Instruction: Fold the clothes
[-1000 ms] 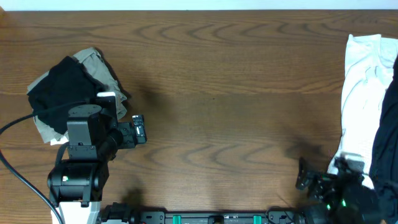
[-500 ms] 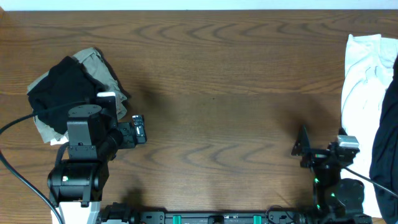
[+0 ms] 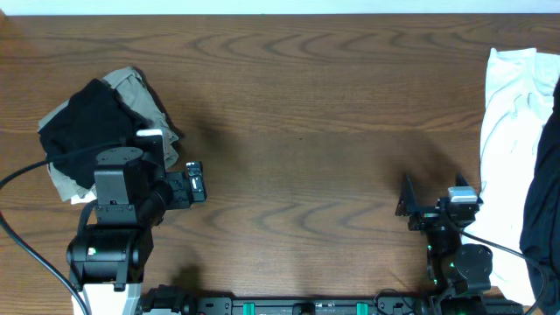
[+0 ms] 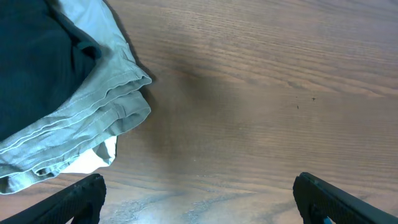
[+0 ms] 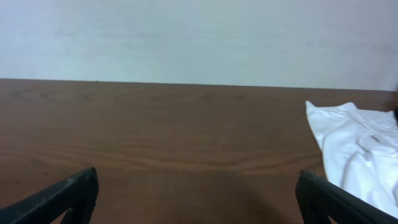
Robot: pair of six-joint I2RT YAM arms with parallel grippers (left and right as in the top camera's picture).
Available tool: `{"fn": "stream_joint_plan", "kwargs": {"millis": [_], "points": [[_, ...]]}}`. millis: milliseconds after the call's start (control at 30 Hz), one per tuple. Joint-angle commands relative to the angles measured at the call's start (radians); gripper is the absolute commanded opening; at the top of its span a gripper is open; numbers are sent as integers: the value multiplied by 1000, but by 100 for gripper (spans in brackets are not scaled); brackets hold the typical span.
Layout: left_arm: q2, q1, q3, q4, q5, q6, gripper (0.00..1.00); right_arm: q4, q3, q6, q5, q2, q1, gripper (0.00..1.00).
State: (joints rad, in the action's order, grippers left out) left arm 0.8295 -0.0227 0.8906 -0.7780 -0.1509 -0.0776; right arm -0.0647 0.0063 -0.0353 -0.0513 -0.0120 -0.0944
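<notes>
Hovering well above the table (image 3: 306, 131), the left gripper (image 4: 200, 198) and right gripper (image 5: 198, 194) both have fingers spread wide, empty — farther out, a black piece (image 3: 83, 131) lies atop an olive-grey piece (image 3: 131, 86) at left, a white garment (image 3: 507, 131) at right.

Dark brown wood-grain worktop (image 3: 297, 131), grain running left to right. Left side: an olive-grey piece (image 3: 149, 101) lies rumpled on the wood, its hems stacked in folds at the edge. A black garment (image 3: 83, 127) is heaped on top of it, and a scrap of white fabric (image 4: 104, 152) peeks out underneath, touching the wood. Right edge: a white garment (image 3: 506, 131) lies on the wood and runs out of view, with a second black piece (image 3: 547, 184) overlapping its outer side.
</notes>
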Motion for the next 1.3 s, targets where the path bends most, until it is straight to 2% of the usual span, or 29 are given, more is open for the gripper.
{"fn": "stream_joint_plan", "kwargs": {"millis": [0, 867, 1267], "points": [[-1, -3, 2, 1, 2, -2, 98, -7, -1, 22, 33, 6, 11, 99], [-1, -3, 2, 1, 2, -2, 98, -7, -1, 22, 33, 6, 11, 99], [-116, -3, -14, -4, 2, -2, 98, -7, -1, 22, 33, 6, 11, 99]]}}
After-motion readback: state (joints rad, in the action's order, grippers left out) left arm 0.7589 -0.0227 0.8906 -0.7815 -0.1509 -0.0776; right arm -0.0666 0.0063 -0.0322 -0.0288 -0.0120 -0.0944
